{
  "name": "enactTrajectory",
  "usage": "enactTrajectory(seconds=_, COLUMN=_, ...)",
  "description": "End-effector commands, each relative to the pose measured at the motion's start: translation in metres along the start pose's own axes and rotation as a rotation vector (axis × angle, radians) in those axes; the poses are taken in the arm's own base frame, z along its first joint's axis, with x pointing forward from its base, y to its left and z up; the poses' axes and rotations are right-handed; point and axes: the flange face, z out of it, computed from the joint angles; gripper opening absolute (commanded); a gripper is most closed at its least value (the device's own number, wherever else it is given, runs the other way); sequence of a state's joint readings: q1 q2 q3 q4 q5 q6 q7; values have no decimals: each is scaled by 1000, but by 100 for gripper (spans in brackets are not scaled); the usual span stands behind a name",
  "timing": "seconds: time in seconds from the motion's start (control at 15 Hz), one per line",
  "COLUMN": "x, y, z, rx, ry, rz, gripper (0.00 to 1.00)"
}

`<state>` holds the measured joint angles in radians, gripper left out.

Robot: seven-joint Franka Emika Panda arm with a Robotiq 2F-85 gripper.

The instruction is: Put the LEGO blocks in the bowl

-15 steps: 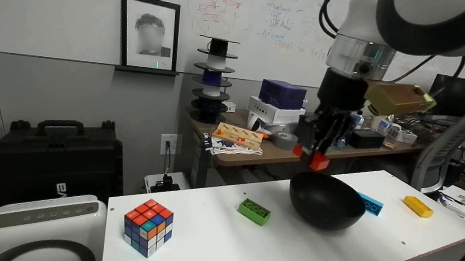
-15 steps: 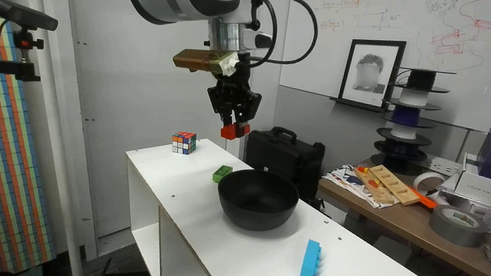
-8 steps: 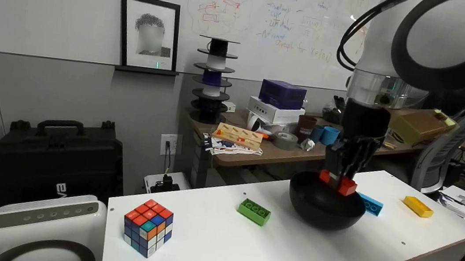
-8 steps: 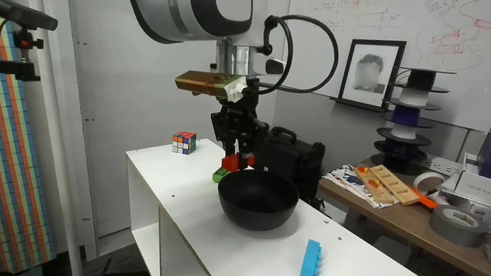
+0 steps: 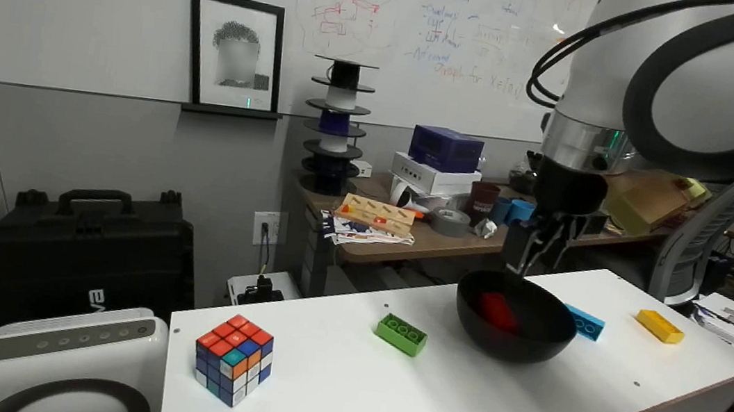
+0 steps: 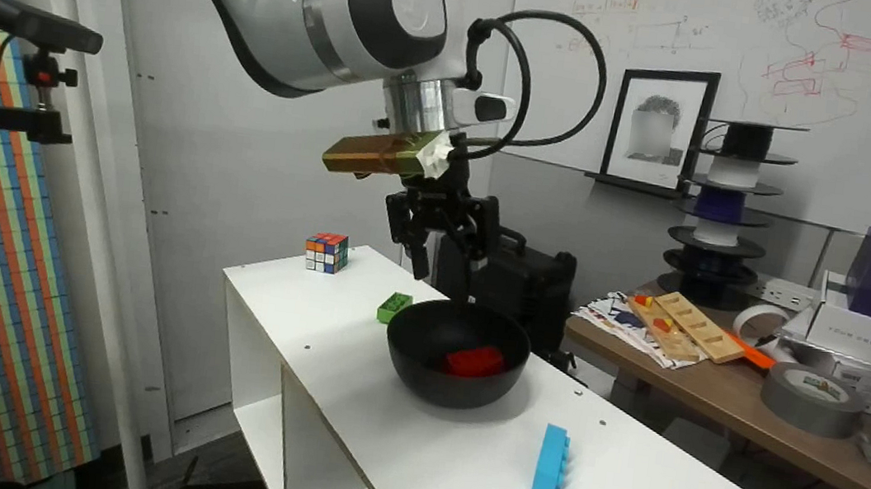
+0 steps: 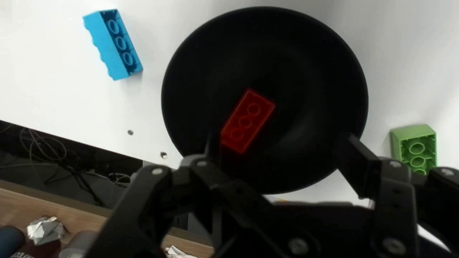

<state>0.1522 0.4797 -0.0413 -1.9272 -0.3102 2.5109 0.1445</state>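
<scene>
The black claw (image 6: 445, 286) stands spread above the wide, deep, round black bowl (image 6: 419, 380), its 2 jaws well apart in all 3 views. In an exterior view, 1 jaw ends in line with the bowl's far rim; whether it touches there, I cannot tell. The red rectangular plastic LEGO brick (image 7: 247, 122) lies inside the bowl, below the claw and apart from it, hollow underside up, with 3 round tubes showing in the wrist view.

The bowl sits upright on a white desk (image 5: 344, 392) with open compartments under its top. The other 3 bricks lie outside the bowl on that top. In an exterior view, the green rectangular plastic LEGO brick (image 5: 401, 334) rests left of the bowl, near but apart, hollow side up. The blue rectangular plastic LEGO brick (image 5: 587, 324) lies on its long side to the right, 1 end hidden behind the bowl. The yellow-orange rectangular plastic LEGO brick (image 5: 660, 327) is farther right, well apart from the bowl. A multicoloured puzzle cube (image 5: 233, 359) stands at the desk's near left.

On the far side, a brown wooden desk (image 5: 368, 254) carries a grey roll of tape (image 6: 814, 399) and a tower of mostly black spools (image 5: 336, 132).
</scene>
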Motion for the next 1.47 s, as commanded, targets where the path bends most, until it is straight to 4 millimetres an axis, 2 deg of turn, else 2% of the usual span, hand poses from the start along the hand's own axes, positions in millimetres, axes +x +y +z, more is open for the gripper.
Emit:
enactTrajectory(seconds=0.0, x=12, y=-33, z=-23, rx=16, ry=75, rz=-58, gripper=100)
enactTrajectory(seconds=0.27, x=28, y=-92, z=-32, rx=99, ry=117, rz=-176, gripper=100)
enactTrajectory(seconds=0.47, x=36, y=-118, z=-24, rx=136, ry=124, rz=-255, gripper=100)
enactTrajectory(seconds=0.87, x=42, y=-121, z=31, rx=311, ry=49, rz=-351, gripper=100)
enactTrajectory(seconds=1.07, x=44, y=-113, z=56, rx=300, ry=7, rz=-413, gripper=100)
enactTrajectory(seconds=1.4, x=54, y=-117, z=76, rx=303, ry=-21, rz=-467, gripper=100)
